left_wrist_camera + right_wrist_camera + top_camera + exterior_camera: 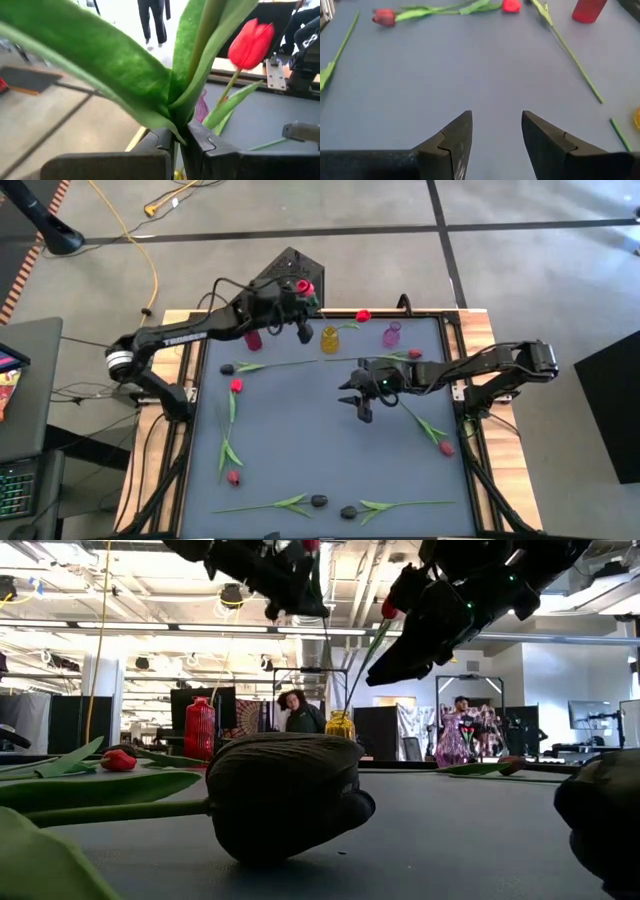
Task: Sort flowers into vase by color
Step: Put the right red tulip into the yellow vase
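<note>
My left gripper (301, 318) is raised at the table's far edge, between the red vase (253, 338) and the yellow vase (330, 338), and is shut on a red tulip (305, 287). A second red tulip (363, 315) stands with its stem in the yellow vase (340, 725) and leans right. My right gripper (358, 400) hangs open over bare mat at mid-table and holds nothing (496, 117). Other tulips lie flat: a black one (228, 368), red ones (237, 385) (415, 354) (446, 448), a maroon one (233, 477) and two black ones (318, 500) (348, 512). My left gripper (179, 134) pinches the tulip's green stem between its two fingers just below where the leaves branch off (176, 122). The flower is lifted clear and stands upright, its leaves rising above the fingers. Its head lies outside the wrist view.
A purple vase (391, 333) stands right of the yellow one along the far edge. The grey mat (330, 450) has raised rails left and right. People stand in the room behind the table (300, 710). Two black tulip heads lie right before the low camera (285, 795).
</note>
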You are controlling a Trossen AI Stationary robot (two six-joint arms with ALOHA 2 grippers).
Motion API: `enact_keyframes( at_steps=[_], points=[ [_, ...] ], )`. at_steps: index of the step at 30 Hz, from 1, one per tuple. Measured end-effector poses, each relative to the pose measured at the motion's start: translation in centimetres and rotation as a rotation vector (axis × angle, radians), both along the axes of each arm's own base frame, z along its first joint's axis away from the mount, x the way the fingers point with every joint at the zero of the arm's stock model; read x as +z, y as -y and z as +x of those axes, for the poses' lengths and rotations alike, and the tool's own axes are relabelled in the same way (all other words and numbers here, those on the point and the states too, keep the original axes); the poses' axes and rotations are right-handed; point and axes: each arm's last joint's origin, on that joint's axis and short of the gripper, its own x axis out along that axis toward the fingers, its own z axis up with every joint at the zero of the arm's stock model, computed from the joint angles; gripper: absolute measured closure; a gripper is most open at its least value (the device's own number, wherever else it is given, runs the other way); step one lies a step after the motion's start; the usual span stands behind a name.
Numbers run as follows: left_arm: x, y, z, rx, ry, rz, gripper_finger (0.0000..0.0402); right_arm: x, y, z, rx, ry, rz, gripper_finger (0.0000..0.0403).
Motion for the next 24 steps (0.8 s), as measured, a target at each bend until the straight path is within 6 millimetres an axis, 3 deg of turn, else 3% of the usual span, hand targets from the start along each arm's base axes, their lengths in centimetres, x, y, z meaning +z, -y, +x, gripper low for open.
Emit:
enact_keyframes(
  at_steps=[10,17,24],
  points=[
    [-0.1,-0.3,0.0,0.005,0.004,-0.016,0.0401,-0.4,0.0,-0.2,0.007,-0.045,-0.012,0.0207],
    [-2.9,-1.7,1.4,0.010,-0.057,-0.062,0.0401,-0.4,0.0,-0.2,0.007,-0.044,-0.012,0.0207],
    [-3.8,-3.2,1.0,0.007,-0.055,-0.129,0.0401,-0.3,0.0,-0.2,-0.002,-0.043,0.002,0.0207]
  ],
)
